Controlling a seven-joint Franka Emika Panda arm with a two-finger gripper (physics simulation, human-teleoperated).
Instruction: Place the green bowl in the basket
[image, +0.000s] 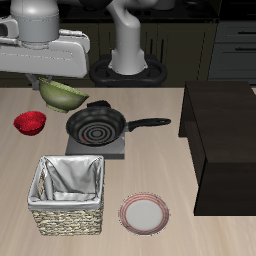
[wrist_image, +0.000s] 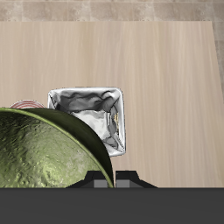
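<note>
Unfilled basket (image: 68, 194), green bowl (image: 63, 95) aloft

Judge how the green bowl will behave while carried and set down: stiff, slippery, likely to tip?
The bowl looks rigid, keeping its round shape while tilted. Its glossy surface may be slippery. Its rounded underside might rock when set on the basket's crumpled cloth lining.

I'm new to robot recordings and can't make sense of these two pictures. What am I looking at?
A simulated robot arm works at a wooden table. One picture looks down from outside; the other comes from a camera on the arm's gripper. The gripper carries a small round olive-green bowl in the air; its fingers pinch the bowl's rim. On the table: a square wicker basket with grey-white lining, a small red bowl, a black frying pan on a grey burner, and a flat pink-rimmed plate.
</note>
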